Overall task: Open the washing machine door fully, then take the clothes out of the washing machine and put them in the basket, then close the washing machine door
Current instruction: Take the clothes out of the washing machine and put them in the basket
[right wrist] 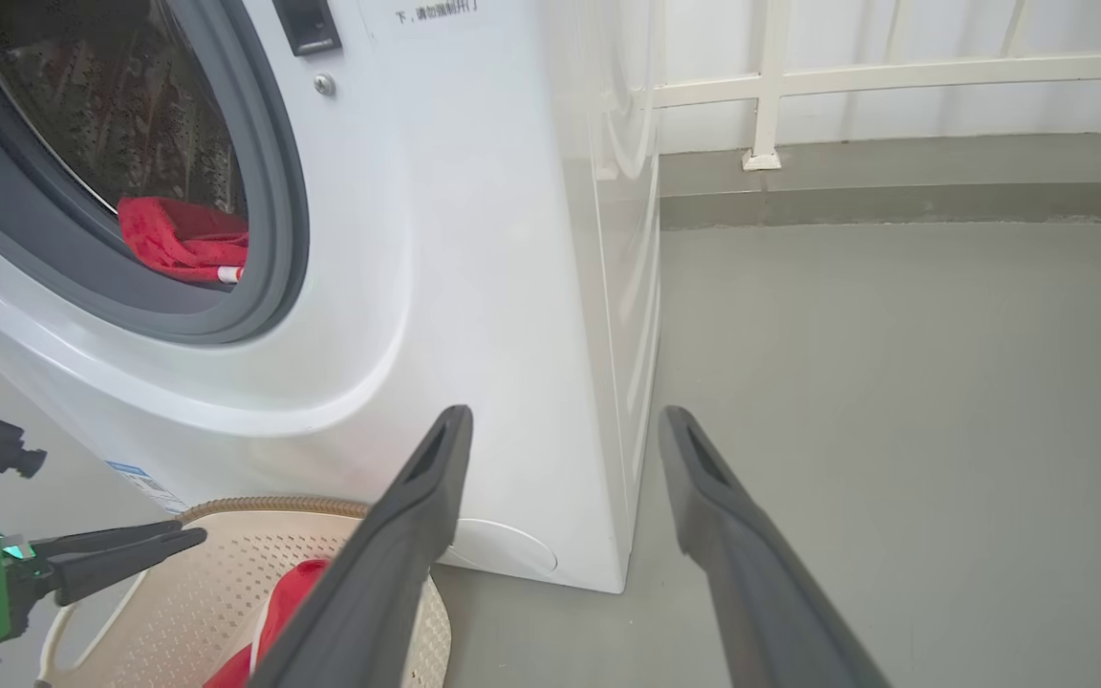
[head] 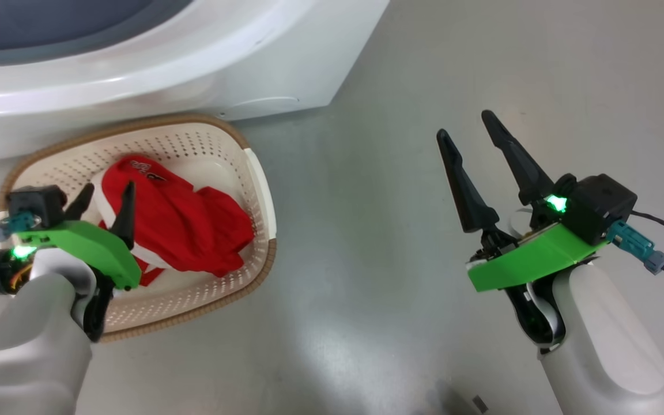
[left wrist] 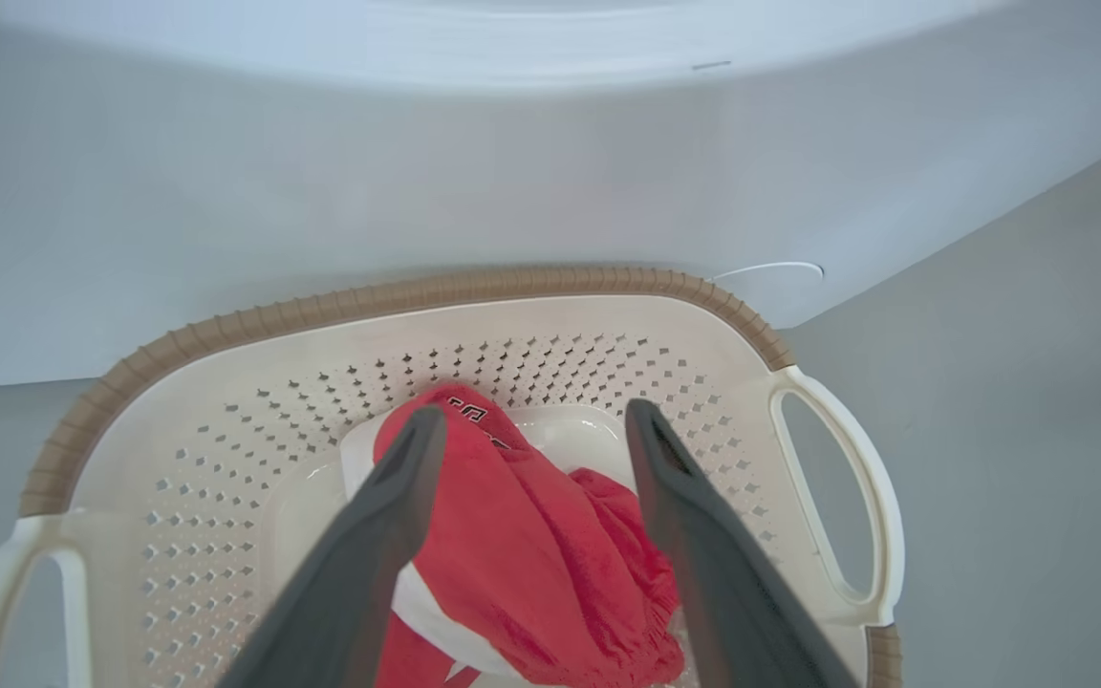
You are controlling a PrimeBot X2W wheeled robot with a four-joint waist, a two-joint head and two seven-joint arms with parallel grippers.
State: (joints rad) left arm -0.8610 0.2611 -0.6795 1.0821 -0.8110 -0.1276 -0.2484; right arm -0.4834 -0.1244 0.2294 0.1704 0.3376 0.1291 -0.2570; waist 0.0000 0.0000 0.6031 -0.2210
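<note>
Left gripper (head: 109, 186) is held empty, fingers apart, just above the soft red white-trimmed clothes (head: 193, 230) in the cream perforated plastic basket (head: 153, 124), near left. More red fabric (right wrist: 178, 239) is seen in the big white washing machine (right wrist: 474, 287); it could be missed if unloading is judged finished.

A smooth grey floor (head: 366, 242) with a dull sheen spreads across the head view; near that view's bottom edge a small dark object (head: 480, 403) lies on it, too small to identify. In the right wrist view a white railing (right wrist: 895, 75) runs along the far side; one post (right wrist: 766, 86) ends in a square foot (right wrist: 761, 161) on a low grey kerb (right wrist: 895, 167).
</note>
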